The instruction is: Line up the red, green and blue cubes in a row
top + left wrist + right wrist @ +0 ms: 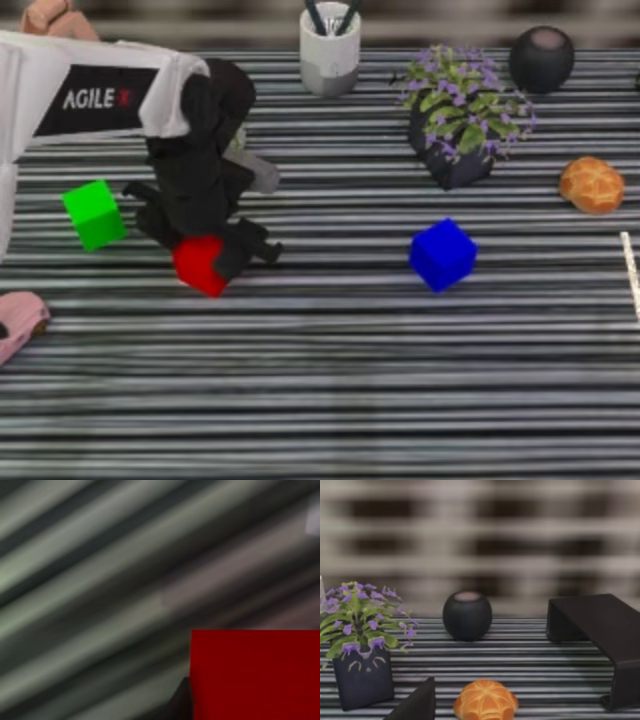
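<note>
left gripper (pixel 212 250) low over red cube (pixel 200 264), left-centre of counter (pixel 320 400), jaws around it, cannot tell if clamped | we judge cube rigid, light, smooth: take opposite flat faces | green cube (pixel 95 213) near left edge, blue cube (pixel 442 254) right of centre | right gripper parked off the counter's near edge

Our left arm reaches in from the table's left edge, white forearm level, black wrist bent downward. Left gripper (pixel 205 252) is low at the table, fingers straddling the red cube (pixel 200 265), which sits directly beneath and between them; one dark fingertip (pixel 182 700) presses its side. Our right arm lies outside the top view; its fingers (pixel 417 702) are spread apart.
</note>
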Robot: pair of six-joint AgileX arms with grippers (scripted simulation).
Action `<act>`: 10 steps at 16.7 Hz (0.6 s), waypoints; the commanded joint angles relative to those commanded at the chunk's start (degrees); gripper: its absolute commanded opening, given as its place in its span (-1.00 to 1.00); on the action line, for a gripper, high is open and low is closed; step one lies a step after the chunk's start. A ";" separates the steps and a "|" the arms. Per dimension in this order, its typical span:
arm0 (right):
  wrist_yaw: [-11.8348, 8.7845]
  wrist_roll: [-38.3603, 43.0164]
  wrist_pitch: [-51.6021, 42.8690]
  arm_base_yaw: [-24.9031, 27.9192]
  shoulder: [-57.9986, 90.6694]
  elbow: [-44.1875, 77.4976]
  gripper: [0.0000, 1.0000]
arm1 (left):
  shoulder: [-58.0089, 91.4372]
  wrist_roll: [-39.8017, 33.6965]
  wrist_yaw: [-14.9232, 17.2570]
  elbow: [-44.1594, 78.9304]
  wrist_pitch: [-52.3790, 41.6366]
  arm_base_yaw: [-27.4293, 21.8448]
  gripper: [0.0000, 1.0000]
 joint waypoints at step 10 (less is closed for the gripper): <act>0.00 0.00 0.00 0.00 0.00 0.00 1.00 | -5.15 -0.16 -0.05 7.99 -13.16 1.10 -1.00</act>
